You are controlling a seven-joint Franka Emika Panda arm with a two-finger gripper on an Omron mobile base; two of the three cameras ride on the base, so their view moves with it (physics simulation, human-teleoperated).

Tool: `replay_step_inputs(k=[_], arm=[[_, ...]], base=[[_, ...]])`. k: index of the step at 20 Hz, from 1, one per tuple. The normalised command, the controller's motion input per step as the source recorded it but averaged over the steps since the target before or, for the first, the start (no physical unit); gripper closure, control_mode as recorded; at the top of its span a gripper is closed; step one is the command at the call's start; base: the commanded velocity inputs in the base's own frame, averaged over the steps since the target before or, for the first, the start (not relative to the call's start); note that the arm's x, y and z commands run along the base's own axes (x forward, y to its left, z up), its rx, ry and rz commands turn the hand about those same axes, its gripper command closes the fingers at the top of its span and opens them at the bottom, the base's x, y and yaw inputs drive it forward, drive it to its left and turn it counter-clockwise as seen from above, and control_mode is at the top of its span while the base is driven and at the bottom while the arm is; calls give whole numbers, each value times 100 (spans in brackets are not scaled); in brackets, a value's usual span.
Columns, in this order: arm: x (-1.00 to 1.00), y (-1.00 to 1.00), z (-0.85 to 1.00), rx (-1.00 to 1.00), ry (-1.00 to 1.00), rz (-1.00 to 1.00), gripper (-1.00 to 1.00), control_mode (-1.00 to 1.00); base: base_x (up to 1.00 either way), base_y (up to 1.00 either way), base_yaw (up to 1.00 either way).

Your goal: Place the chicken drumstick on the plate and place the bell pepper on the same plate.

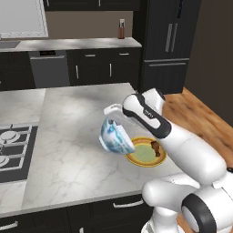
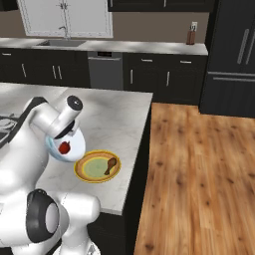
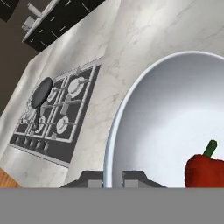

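Item: small shiny red bell pepper (image 3: 204,169), green stem, lying inside the white bowl with blue-patterned outside (image 1: 116,137), just ahead of the gripper (image 3: 113,177), whose jaws are pinched on the bowl rim. Bowl is tilted, just beside the yellow-rimmed, pale green round plate (image 1: 136,158) (brown drumstick (image 2: 111,165) already on it). Pepper sits low in the bowl; plate lies below and beyond it.

Dark cabinets (image 2: 149,74), marble island (image 1: 73,123), wooden floor (image 2: 199,174).

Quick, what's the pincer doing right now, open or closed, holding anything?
Pincer: closed on the rim of the white bowl, which is tilted with the bell pepper inside.
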Motion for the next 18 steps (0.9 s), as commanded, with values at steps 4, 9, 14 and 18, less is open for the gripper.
replay_step_inputs(k=[4,9,14,18], arm=[[19,-34,0,10,0,0,100,-100],[20,-18,0,9,0,0,100,-100],[23,-5,0,9,0,0,100,-100],[25,-15,0,13,0,0,100,-100]], base=[[0,0,0],[0,0,0],[0,0,0],[0,0,0]])
